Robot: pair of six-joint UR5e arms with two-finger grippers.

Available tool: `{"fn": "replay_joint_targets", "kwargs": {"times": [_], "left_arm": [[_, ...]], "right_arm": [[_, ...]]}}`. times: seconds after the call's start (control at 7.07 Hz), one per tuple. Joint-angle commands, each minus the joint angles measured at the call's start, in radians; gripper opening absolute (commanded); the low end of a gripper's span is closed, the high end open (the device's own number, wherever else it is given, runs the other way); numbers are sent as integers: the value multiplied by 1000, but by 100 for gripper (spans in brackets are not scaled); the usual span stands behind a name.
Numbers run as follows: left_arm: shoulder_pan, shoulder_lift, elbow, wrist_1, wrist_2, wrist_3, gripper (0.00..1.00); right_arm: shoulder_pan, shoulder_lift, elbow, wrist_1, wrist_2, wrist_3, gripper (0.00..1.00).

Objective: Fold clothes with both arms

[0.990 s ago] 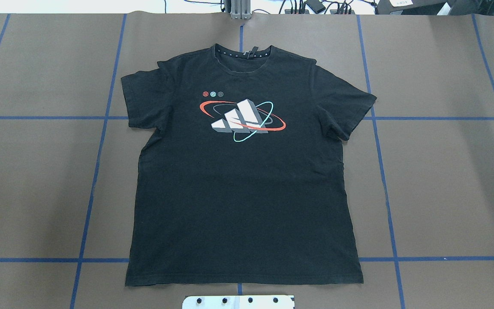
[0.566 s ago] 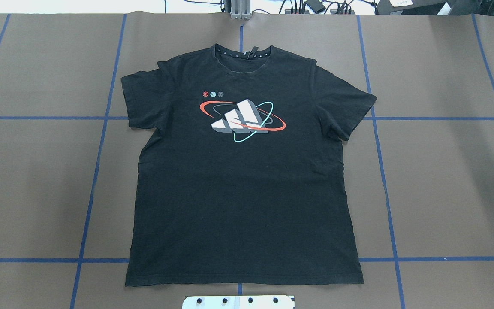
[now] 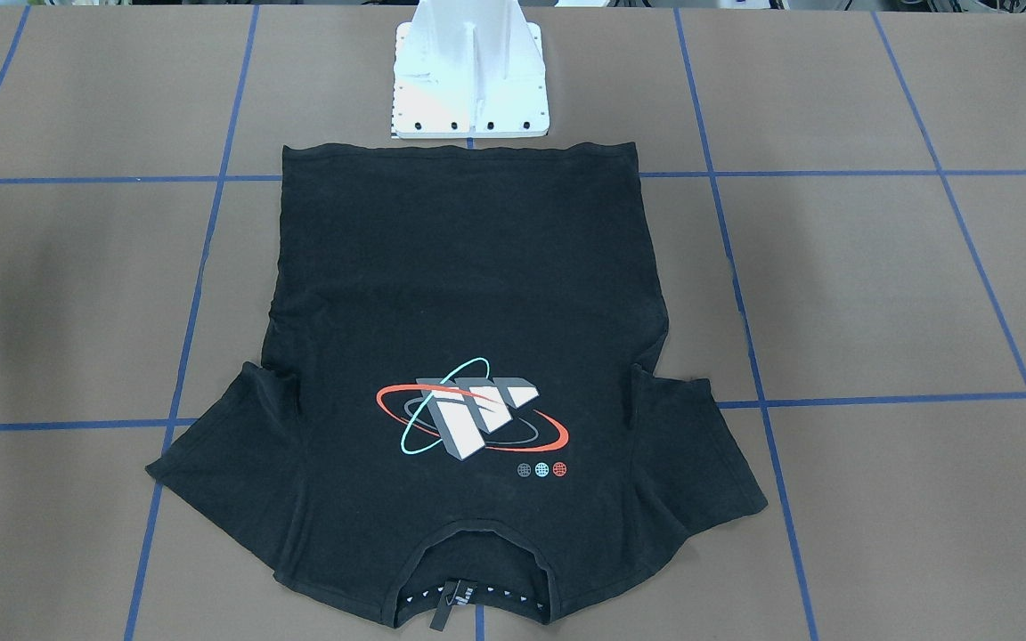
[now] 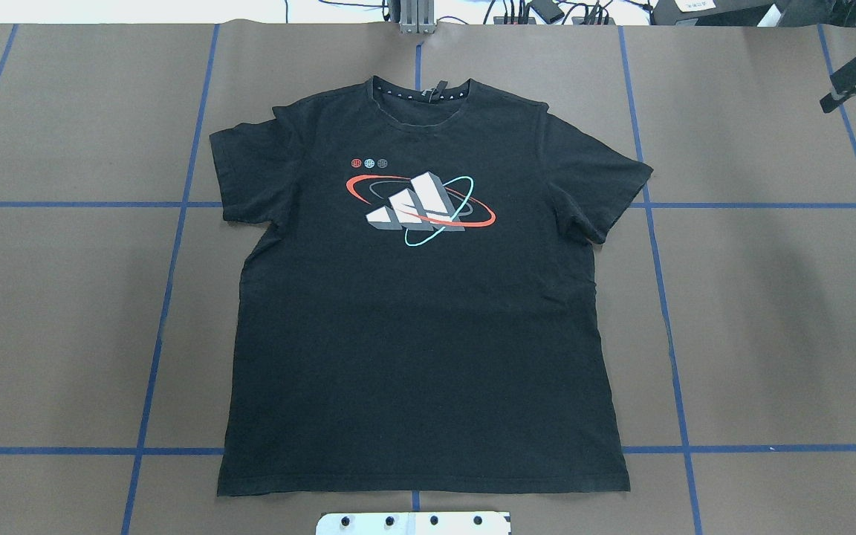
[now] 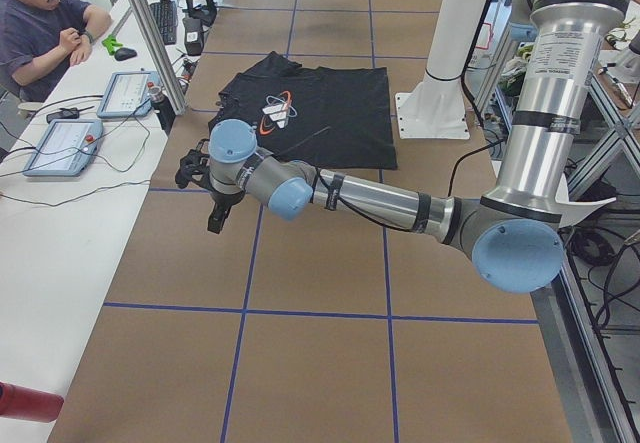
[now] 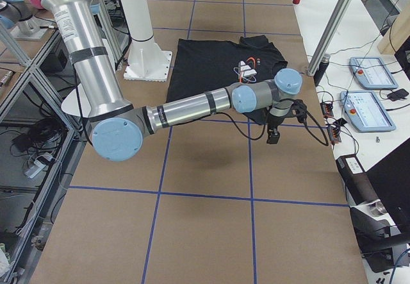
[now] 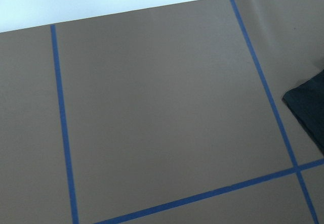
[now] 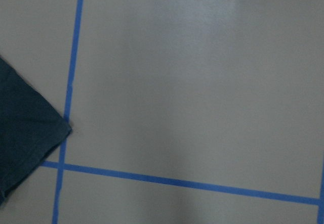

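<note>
The black T-shirt (image 4: pixel 420 319) lies flat on the brown table with its chest graphic (image 4: pixel 419 206) facing up, collar at the far side and hem toward the robot's base. My right gripper (image 4: pixel 853 104) hangs over the far right of the table, well clear of the right sleeve (image 4: pixel 606 193), its two black fingers apart and empty. The left gripper (image 5: pixel 215 208) hovers over bare table beyond the left sleeve; it is open. A sleeve corner shows at the edge of each wrist view, the left sleeve (image 7: pixel 306 113) and the right sleeve (image 8: pixel 25 128).
The white pedestal (image 3: pixel 468 80) stands just behind the hem. Blue tape lines (image 4: pixel 168 297) grid the table. A person (image 5: pixel 40 23) sits at a side desk with control tablets (image 5: pixel 60 143).
The right gripper has come into the overhead view at the top right; earlier no arm showed there. The T-shirt has not moved.
</note>
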Motion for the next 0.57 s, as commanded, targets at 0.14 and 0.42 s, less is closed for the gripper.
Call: {"fn": "replay_joint_targets", "kwargs": {"times": [0.14,0.42], "left_arm": [[84,-59,196,-296,4,-99,100],[92,-58,236,-407,70,-163,100]], "right_arm": [[-136,70,-112,303,-69,117,100],[-210,93,-224,528,-79,251,100]]}}
